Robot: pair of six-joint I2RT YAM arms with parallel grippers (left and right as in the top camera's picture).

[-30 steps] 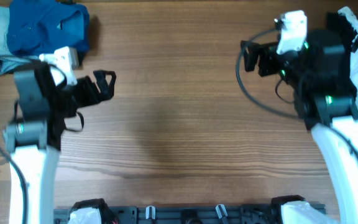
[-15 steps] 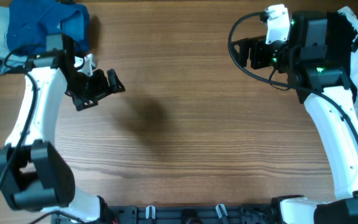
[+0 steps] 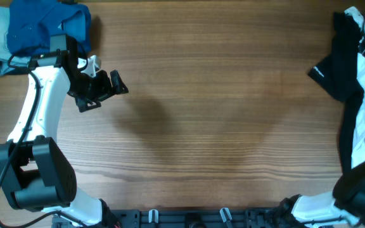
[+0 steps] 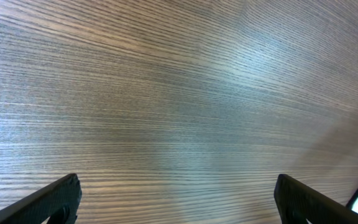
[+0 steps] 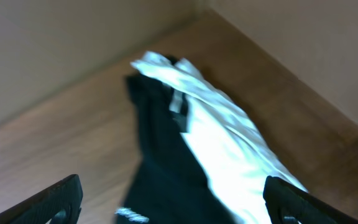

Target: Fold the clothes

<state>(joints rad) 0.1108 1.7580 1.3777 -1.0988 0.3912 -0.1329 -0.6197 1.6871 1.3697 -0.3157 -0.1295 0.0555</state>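
Jaws of the right gripper (image 5: 179, 202) stand spread and empty above the black garment (image 5: 160, 168) and white shirt (image 5: 229, 143), heaped at the right edge of the table (image 3: 201, 126). Advised: pinch one layer only, drag toward the bare centre. The left gripper (image 3: 103, 88) hangs spread over wood; blue pile (image 3: 43, 28) far left, nothing obstructing.

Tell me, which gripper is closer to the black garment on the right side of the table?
Right. The right gripper hangs open over the black garment; the left gripper sits far across the table, beside the blue clothes.
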